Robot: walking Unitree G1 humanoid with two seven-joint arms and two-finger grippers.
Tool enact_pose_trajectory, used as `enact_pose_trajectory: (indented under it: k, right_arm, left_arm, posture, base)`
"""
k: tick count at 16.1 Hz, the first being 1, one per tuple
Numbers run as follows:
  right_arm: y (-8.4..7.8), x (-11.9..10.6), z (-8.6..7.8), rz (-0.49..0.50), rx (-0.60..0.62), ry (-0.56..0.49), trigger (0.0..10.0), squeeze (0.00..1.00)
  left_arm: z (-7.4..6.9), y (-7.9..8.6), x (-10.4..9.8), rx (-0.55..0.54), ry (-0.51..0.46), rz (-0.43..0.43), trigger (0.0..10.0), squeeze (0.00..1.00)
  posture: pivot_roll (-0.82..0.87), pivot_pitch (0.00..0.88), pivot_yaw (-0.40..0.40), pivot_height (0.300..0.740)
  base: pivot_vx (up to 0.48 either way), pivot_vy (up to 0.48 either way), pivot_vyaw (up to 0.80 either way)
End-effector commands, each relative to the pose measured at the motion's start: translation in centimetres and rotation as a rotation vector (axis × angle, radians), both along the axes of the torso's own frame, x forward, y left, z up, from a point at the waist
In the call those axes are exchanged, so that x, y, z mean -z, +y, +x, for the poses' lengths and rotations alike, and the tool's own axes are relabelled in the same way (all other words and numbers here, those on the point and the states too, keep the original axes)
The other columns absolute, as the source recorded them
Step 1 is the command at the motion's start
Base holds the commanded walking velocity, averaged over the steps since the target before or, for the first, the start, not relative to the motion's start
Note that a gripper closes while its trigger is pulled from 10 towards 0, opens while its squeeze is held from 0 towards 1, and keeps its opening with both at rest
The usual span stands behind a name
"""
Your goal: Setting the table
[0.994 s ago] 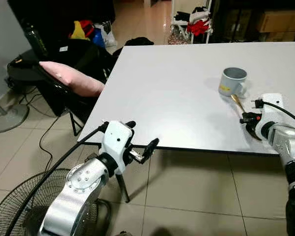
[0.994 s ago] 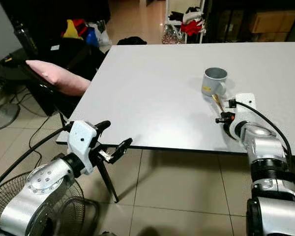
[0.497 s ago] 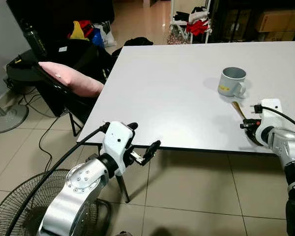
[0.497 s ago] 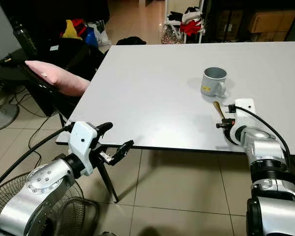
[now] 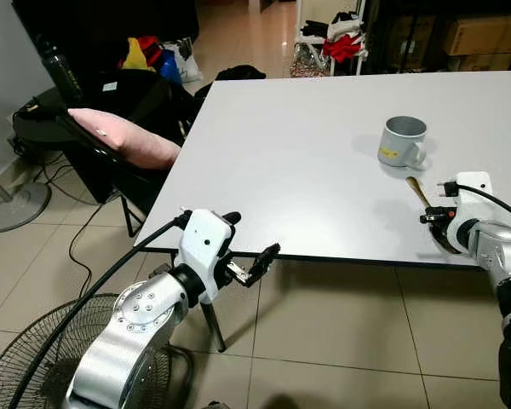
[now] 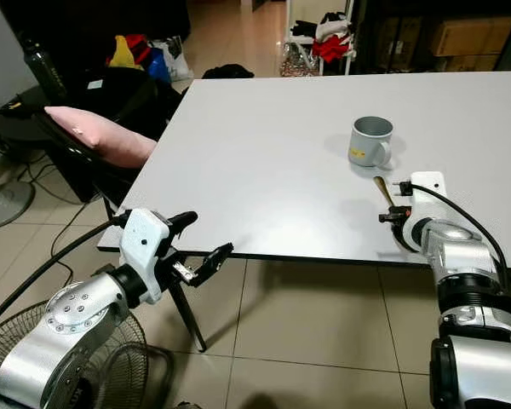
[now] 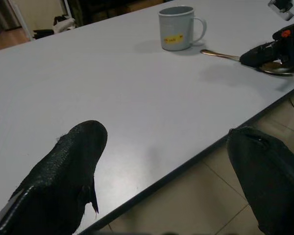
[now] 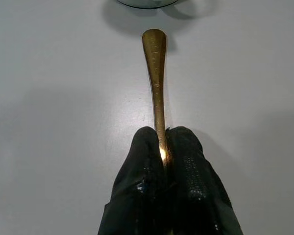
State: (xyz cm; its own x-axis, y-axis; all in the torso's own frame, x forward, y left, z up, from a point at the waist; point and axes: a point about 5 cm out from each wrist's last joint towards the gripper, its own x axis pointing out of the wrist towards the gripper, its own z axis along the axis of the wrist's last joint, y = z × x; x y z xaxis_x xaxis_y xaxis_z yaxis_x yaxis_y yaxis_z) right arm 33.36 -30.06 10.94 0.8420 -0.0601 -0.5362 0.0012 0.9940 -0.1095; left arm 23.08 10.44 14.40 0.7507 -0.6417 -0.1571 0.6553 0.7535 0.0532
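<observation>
On the white table (image 5: 289, 162), just beyond the right tool (image 8: 162, 147), stands a grey mug (image 5: 402, 141) with a yellow label; it is upright, its handle turned toward the robot's right, and its interior cannot be made out from these angles. Between the mug and the right tool lies a gold-coloured spoon (image 8: 156, 78). The right tool is clenched on the spoon, its two black fingers (image 8: 188, 171) pressed together on either side of the shaft. The spoon's long axis runs straight out ahead of the right tool, in line with the fingers, with the rounded handle end pointing at the mug and stopping just short of the mug's base, apart from it. In the left wrist view the bowl end of the spoon rests low at the table surface under the right tool, near the table's front edge. The left tool (image 5: 249, 266) is raised above table height by the table's near edge, well apart from the mug and spoon, its fingers spread wide and grasping nothing. To the far left of the left tool, off the table, a pink cushion (image 5: 123, 136) lies on a dark chair (image 5: 111, 162), and a floor fan (image 5: 34, 375) stands on the tiled floor (image 5: 341, 332).
</observation>
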Motion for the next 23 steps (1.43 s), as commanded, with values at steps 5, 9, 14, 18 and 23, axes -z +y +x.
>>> enact_pose_trajectory:
  k: [5, 9, 14, 18, 23]
  right_arm:
    - [0.1, -0.7, 0.8, -0.025, -0.031, -0.03, 10.0, 0.0]
    - [0.0, -0.8, 0.9, -0.029, -0.034, -0.04, 10.0, 0.0]
    - [0.0, -0.9, 1.1, -0.031, -0.024, -0.07, 10.0, 1.0]
    - [0.2, -2.1, 1.5, -0.009, -0.063, -0.142, 10.0, 1.0]
    - [2.7, -5.9, 0.8, 0.012, -0.175, -0.365, 10.0, 1.0]
  left_arm:
    - [-0.4, -0.1, 0.0, 0.059, 0.021, 0.026, 10.0, 0.0]
    - [-0.4, 0.0, 0.0, 0.063, 0.025, 0.032, 10.0, 0.0]
    - [-0.3, 0.1, -0.1, 0.062, 0.022, 0.035, 10.0, 0.0]
    - [-0.2, 0.5, -0.4, 0.023, 0.012, 0.008, 10.0, 0.0]
    - [0.5, 2.6, -1.8, -0.241, -0.084, -0.042, 10.0, 0.0]
  posture:
    - [-0.16, 0.0, 0.135, 0.74]
    - [-0.16, 0.0, 0.136, 0.74]
    - [-0.16, 0.0, 0.137, 0.74]
    - [-0.15, 0.0, 0.147, 0.74]
    - [-0.14, 0.0, 0.144, 0.74]
  base:
    - [0.0, 0.0, 0.0]
    - [0.0, 0.0, 0.0]
    - [0.0, 0.0, 0.0]
    - [0.0, 0.0, 0.0]
    - [0.0, 0.0, 0.0]
